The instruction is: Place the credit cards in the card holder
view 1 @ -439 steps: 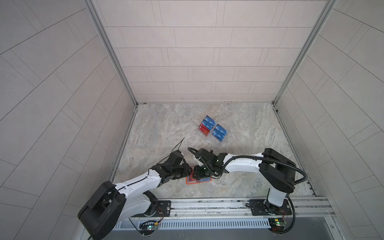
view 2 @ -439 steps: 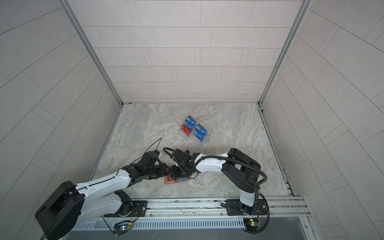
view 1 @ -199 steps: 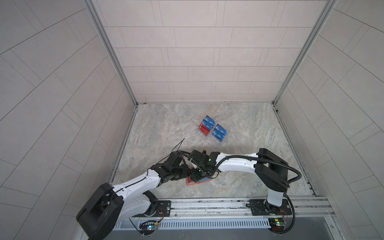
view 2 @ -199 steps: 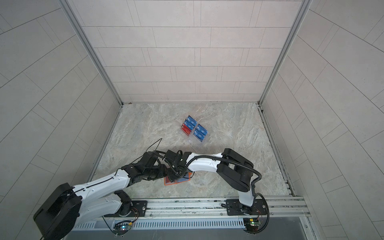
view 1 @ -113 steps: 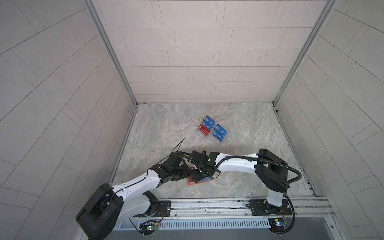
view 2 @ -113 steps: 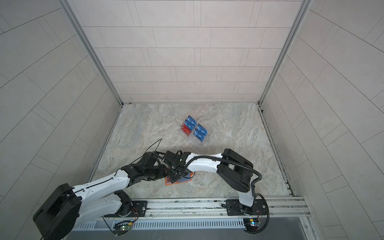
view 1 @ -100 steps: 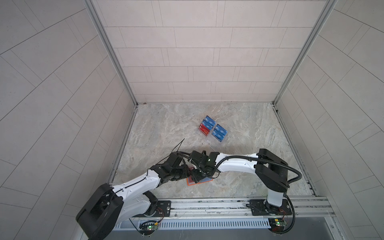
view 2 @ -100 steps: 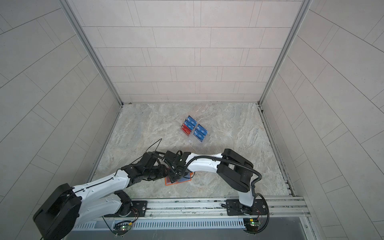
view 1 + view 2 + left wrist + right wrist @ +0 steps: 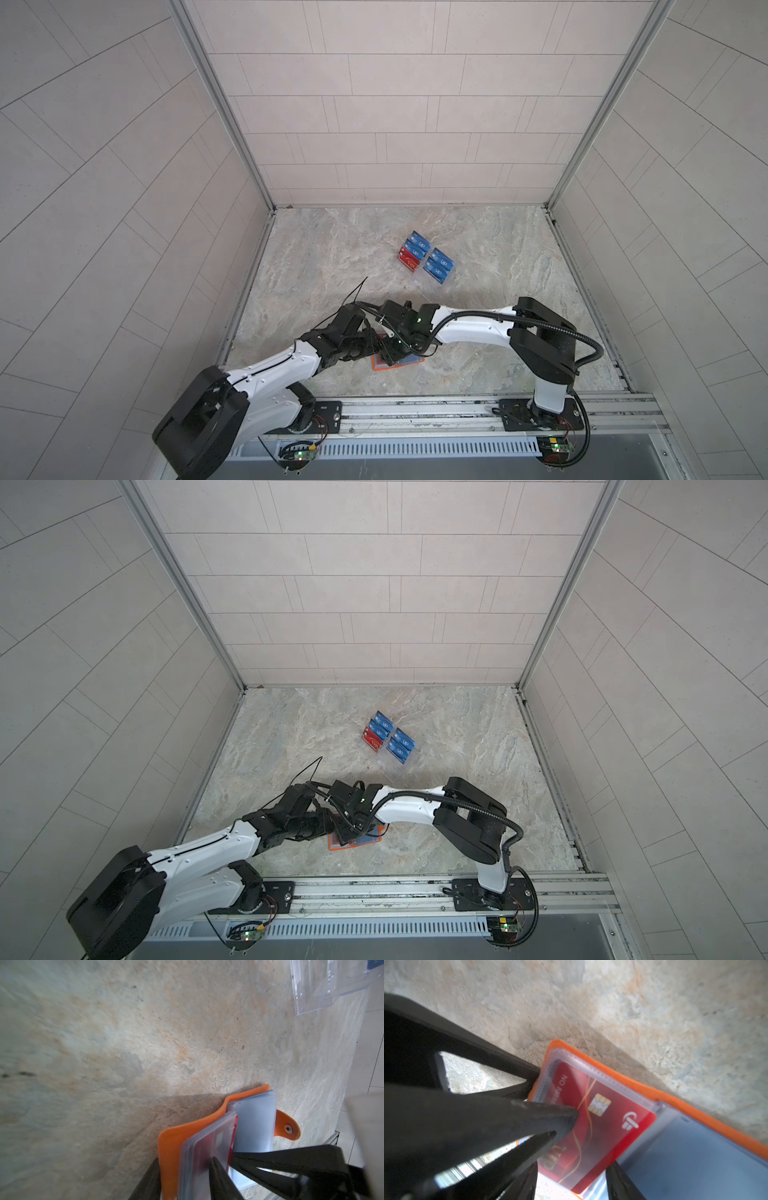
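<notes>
R pincer (image 9: 572, 1184) leftward, over card holder (image 9: 170, 1147)

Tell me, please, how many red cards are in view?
2: one red card partly sleeved in the orange card holder, another in the clear stand among blue ones. More may be hidden.

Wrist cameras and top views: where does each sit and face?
Both top views: high above the front rail, facing down at the table; left arm, right arm whole.
Left wrist: on the left arm, looks along the left pincer at the card holder; its fingers show.
Right wrist: on the right arm, looks down on the red card; right pincer shows.
Shared: all see the card holder.
</notes>
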